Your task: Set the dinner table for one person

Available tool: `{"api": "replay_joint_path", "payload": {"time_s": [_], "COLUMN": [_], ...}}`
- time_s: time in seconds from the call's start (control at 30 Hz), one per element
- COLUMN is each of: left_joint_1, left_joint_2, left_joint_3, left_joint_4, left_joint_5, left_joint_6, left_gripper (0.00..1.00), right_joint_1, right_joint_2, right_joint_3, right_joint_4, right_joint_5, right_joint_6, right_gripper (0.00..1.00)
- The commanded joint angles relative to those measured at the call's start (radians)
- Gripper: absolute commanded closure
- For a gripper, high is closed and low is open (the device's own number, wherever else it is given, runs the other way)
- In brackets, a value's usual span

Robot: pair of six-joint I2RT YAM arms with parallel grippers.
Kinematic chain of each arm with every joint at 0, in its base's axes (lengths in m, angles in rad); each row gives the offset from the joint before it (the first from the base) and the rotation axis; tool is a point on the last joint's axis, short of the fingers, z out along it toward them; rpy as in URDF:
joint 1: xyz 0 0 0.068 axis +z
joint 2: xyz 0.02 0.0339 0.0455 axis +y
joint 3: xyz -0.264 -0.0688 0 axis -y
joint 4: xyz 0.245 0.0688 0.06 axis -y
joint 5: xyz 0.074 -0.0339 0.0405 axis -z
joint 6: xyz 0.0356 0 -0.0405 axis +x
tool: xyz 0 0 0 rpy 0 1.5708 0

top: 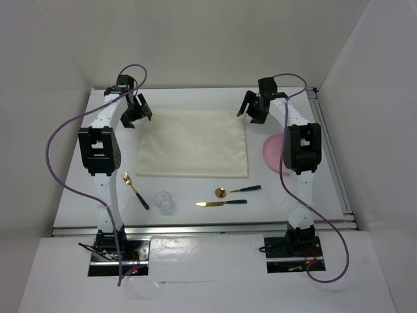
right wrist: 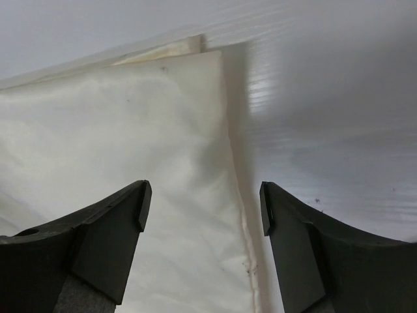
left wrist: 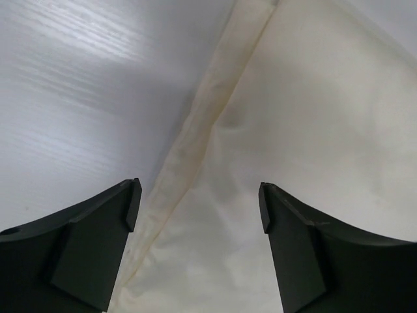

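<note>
A cream cloth placemat (top: 193, 152) lies flat on the white dinner table (top: 182, 192). My left gripper (top: 136, 115) is open and empty over the mat's far left corner; the left wrist view shows the mat's hemmed edge (left wrist: 189, 143) between its fingers. My right gripper (top: 251, 109) is open and empty over the far right corner; the right wrist view shows that corner (right wrist: 215, 130). A pink plate (top: 272, 154) sits right of the mat, partly hidden by the right arm. A gold fork (top: 134, 188), a clear glass (top: 165, 201), a gold spoon (top: 237, 190) and a gold knife (top: 221, 203) lie near the front.
White walls enclose the table at the back and both sides. A metal rail (top: 195, 228) runs along the near edge, another along the right edge (top: 332, 156). Purple cables (top: 55, 150) loop beside each arm.
</note>
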Motion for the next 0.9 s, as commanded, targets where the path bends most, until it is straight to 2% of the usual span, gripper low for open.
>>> {"api": "replay_joint_path", "payload": {"time_s": [0.0, 0.1, 0.13, 0.17, 0.27, 0.3, 0.4, 0.47, 0.57, 0.73, 0.87], "left_joint_1": [-0.026, -0.053, -0.053, -0.068, -0.092, -0.104, -0.130, -0.139, -0.139, -0.161, -0.222], "left_joint_2": [-0.176, -0.259, -0.284, -0.305, -0.362, -0.362, -0.362, -0.352, -0.352, -0.352, -0.352], "left_joint_3": [-0.075, -0.198, -0.289, -0.334, -0.506, -0.543, -0.626, -0.652, -0.706, -0.790, -0.821], "left_joint_4": [-0.021, 0.002, 0.014, 0.039, 0.086, 0.124, 0.146, 0.155, 0.174, 0.215, 0.205], "left_joint_5": [-0.086, -0.086, -0.077, -0.077, -0.045, -0.031, -0.031, -0.031, 0.016, 0.064, 0.036], "left_joint_6": [0.025, 0.025, 0.025, 0.025, 0.002, 0.002, -0.022, -0.035, -0.045, -0.079, -0.102], "left_gripper": [0.04, 0.04, 0.04, 0.04, 0.15, 0.19, 0.31, 0.33, 0.36, 0.36, 0.36], "right_joint_1": [0.022, 0.054, 0.065, 0.087, 0.125, 0.136, 0.166, 0.183, 0.211, 0.211, 0.211], "right_joint_2": [-0.200, -0.280, -0.327, -0.349, -0.425, -0.438, -0.450, -0.429, -0.419, -0.400, -0.371], "right_joint_3": [-0.061, -0.158, -0.228, -0.265, -0.411, -0.441, -0.515, -0.544, -0.590, -0.675, -0.705], "right_joint_4": [-0.002, 0.008, 0.023, 0.023, 0.069, 0.080, 0.101, 0.101, 0.101, 0.115, 0.101], "right_joint_5": [0.030, 0.048, 0.048, 0.062, 0.062, 0.053, 0.032, 0.009, 0.008, 0.005, 0.051], "right_joint_6": [-0.012, -0.021, -0.021, -0.021, -0.011, -0.011, 0.000, 0.014, 0.014, 0.023, 0.023], "right_gripper": [0.20, 0.20, 0.20, 0.22, 0.34, 0.44, 0.56, 0.78, 0.97, 0.99, 0.99]}}
